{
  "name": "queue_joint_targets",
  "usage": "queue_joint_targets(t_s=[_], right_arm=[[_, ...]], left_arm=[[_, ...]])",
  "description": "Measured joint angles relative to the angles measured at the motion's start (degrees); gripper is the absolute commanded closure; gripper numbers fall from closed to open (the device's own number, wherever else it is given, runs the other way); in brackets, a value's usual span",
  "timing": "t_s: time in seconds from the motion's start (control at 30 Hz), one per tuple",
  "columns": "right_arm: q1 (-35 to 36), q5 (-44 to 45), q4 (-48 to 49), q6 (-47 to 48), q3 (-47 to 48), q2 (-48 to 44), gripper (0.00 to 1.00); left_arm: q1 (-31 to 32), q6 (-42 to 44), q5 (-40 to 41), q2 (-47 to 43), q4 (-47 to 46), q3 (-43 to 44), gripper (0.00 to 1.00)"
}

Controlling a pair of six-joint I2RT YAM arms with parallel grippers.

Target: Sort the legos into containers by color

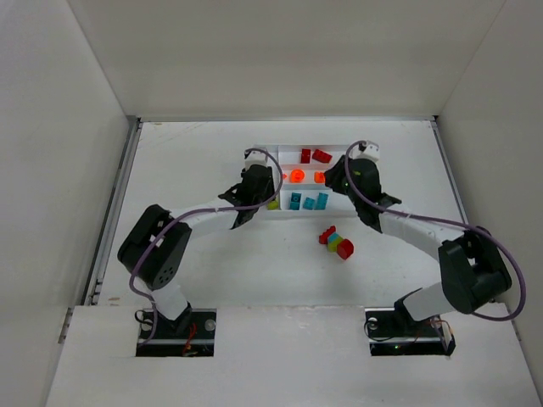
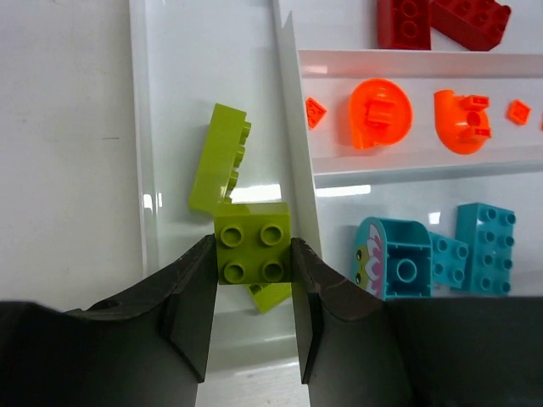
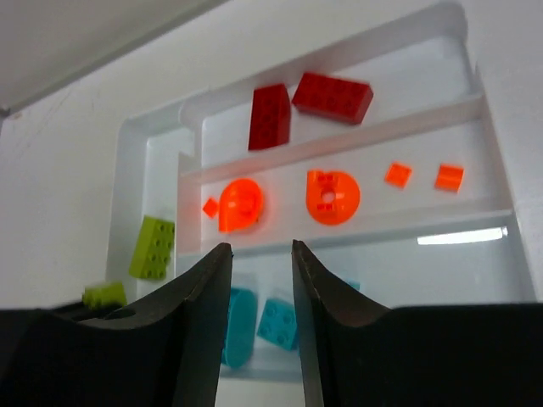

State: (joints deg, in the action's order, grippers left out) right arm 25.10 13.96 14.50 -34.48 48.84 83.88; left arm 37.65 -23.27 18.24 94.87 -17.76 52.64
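The left fingers (image 2: 191,297) are clamped on a lime green, square, four-stud plastic brick (image 2: 253,243), held above the tall left compartment (image 2: 178,85) of the white plastic tray, where another lime brick (image 2: 219,157) lies tilted. Release it low, clear of the divider. The right fingers (image 3: 199,297) stand slightly apart, empty.

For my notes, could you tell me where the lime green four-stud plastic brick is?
In the left wrist view, the left gripper holds the four-stud brick above the white tray's tall left compartment, beside a longer lime brick.
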Motion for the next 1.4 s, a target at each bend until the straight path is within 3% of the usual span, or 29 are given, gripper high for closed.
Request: queue_joint_targets(t_s=[0.27,0.37,0.53,0.63,0.87,1.1,1.27,1.4], right_arm=[[8.5,3.8,0.3,-1.1,-9.8,-7.5,0.53],[10.5,5.3,0.6,-1.3,-11.6,-10.7,0.44],[12.8,8.7,0.3,-1.4,-15.3,-16.8,0.33],[14.3,11.0,-2.2,-1.7,-17.2,-19.6,0.3],[22.1,18.1,-15.2,-4.1,-19.6,-25.7,0.22],[30.8,25.3,-32.0,-9.9,-19.3,-31.1,0.16],[31.6,27.6,-41.4,-12.5,-16.6,-29.9,0.13],[30.2,26.6,-43.6,-12.2,-15.3,-26.8,0.14]], left_arm=[[-3.1,2.6,1.3,8.9,0.5,10.6,0.76],[-4.7,3.4,1.5,12.6,0.4,15.4,0.74],[-6.8,4.4,1.5,17.6,0.5,20.3,0.59],[-7.7,4.8,1.5,18.2,1.1,20.6,0.51],[-7.2,4.8,1.5,17.7,1.3,20.4,0.48],[-1.2,3.4,0.3,5.7,1.6,11.7,0.48],[4.1,1.3,-3.3,-5.7,1.4,3.0,0.48],[4.3,-0.7,-5.4,-14.4,2.3,-4.8,0.48]])
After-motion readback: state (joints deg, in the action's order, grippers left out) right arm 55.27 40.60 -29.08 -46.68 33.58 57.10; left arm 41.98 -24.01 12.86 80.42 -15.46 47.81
